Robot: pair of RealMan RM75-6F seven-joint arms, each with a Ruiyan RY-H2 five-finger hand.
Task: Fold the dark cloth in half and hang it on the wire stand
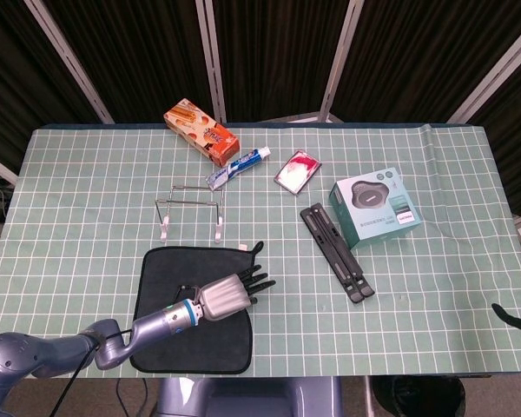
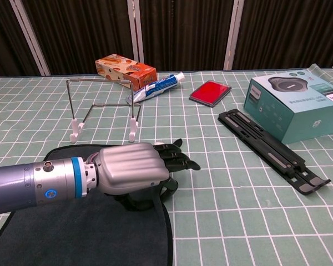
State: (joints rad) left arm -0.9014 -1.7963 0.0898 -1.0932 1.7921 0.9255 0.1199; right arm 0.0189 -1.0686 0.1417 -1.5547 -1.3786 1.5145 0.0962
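The dark cloth is being gripped at its right edge by the left hand; next, it should be lifted and folded over.

The flat dark cloth looks matt and soft; the thin wire stand is bare metal; the left hand has smooth, brushed-silver plating.
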